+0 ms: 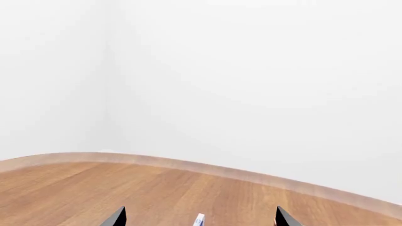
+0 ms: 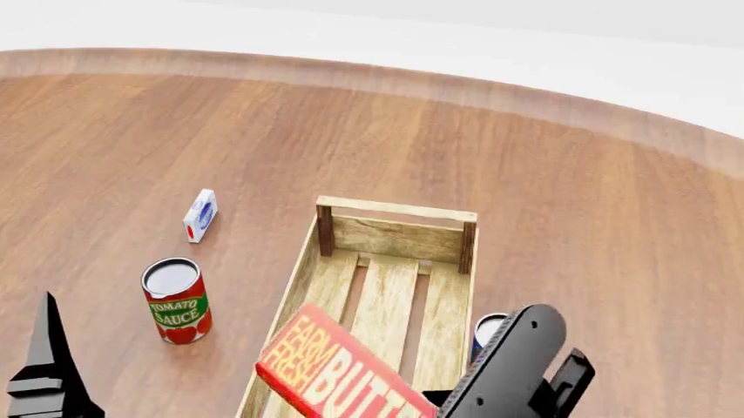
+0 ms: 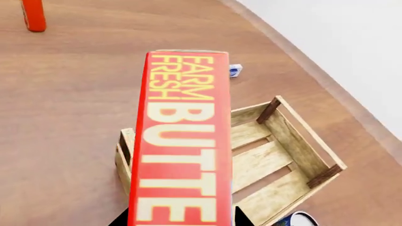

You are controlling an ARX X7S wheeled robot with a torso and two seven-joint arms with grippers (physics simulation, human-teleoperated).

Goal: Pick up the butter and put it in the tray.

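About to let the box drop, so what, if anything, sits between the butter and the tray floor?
Nothing visible. The butter, held by the right gripper, hangs over the near end of the tray, whose slats show bare. The tomato can, small box and another can all stand outside it.

Butter [image 2: 331, 370] tilted above tray [image 2: 395, 212]

Red butter [image 2: 331, 373] tilted above light-wood slatted tray [image 2: 451, 241]
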